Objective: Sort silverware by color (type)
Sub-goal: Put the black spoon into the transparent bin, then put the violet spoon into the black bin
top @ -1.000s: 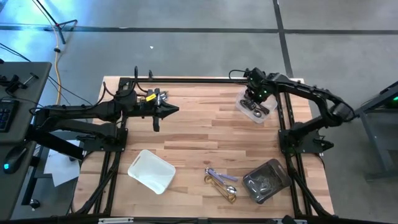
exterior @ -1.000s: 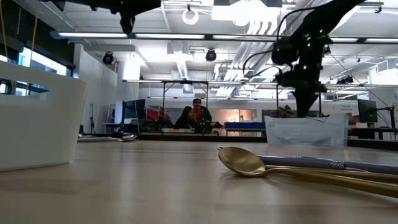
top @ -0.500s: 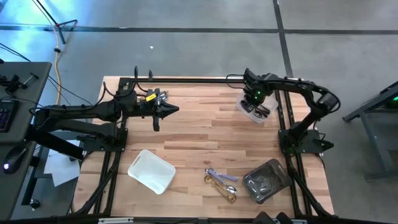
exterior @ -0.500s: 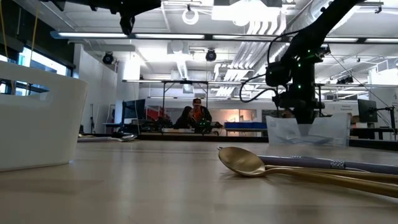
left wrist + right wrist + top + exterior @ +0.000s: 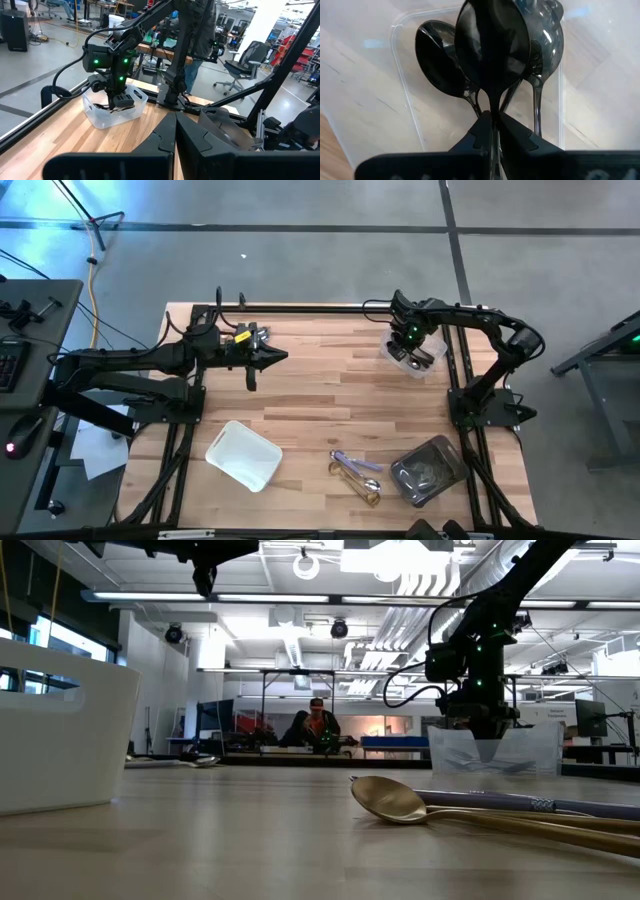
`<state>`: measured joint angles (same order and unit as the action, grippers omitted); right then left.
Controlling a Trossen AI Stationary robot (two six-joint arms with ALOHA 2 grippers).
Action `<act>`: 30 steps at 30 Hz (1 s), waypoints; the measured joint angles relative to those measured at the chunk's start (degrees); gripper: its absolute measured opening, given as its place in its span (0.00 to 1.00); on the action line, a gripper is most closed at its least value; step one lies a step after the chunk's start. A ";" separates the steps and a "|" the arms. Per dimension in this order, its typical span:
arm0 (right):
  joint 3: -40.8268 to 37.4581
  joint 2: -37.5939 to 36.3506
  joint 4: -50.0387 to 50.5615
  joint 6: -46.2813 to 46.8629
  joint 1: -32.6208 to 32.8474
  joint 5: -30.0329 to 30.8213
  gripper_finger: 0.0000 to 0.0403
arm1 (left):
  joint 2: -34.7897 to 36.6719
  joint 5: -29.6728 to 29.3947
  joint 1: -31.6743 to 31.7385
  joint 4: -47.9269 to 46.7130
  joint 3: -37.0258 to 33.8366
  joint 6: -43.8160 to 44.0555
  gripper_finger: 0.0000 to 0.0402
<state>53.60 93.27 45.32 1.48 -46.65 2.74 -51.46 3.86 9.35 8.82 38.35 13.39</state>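
Right wrist view shows the right gripper [image 5: 491, 122] lowered into a clear plastic tray [image 5: 405, 115], its two dark fingers pinched on the thin handle of a black spoon [image 5: 492, 47] whose bowl hides part of the other black spoons [image 5: 437, 67] lying beneath it; how many lie there is hard to tell. From above, that tray sits at the far right of the wooden table [image 5: 310, 395], mostly covered by the arm. The left gripper [image 5: 268, 358] hangs over the table's far left part, fingers pressed together and holding nothing. Near the front edge lie loose gold and silver spoons [image 5: 357, 473], overlapping so their count is unclear, between a white plastic bin [image 5: 243, 454] and a smoky clear tray [image 5: 428, 470] whose contents are indistinct. No writing is readable anywhere.
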 joint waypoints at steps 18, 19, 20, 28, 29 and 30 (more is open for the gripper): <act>0.00 -1.31 1.02 1.41 0.02 0.11 0.24 | 0.00 0.06 0.01 0.00 0.00 0.02 0.00; 0.00 -2.12 0.90 1.19 0.02 0.17 0.27 | 0.00 0.23 0.01 0.00 0.00 0.00 0.00; 0.00 -3.12 0.95 0.96 0.02 0.20 0.30 | 0.00 0.35 0.00 0.00 0.00 0.00 0.00; 0.00 -15.98 0.84 2.72 0.05 -0.72 0.39 | 0.00 0.52 -0.01 0.00 0.00 0.00 0.00; 0.00 -18.01 0.80 3.54 0.27 -1.96 0.39 | 0.00 0.52 -0.01 0.00 0.00 -0.02 0.00; 0.00 -20.06 0.69 4.53 0.56 -3.47 0.39 | 0.00 0.52 0.01 0.00 0.00 -0.02 0.00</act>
<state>53.60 73.21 46.01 6.00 -46.10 -0.73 -51.46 4.38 9.36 8.82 38.35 13.37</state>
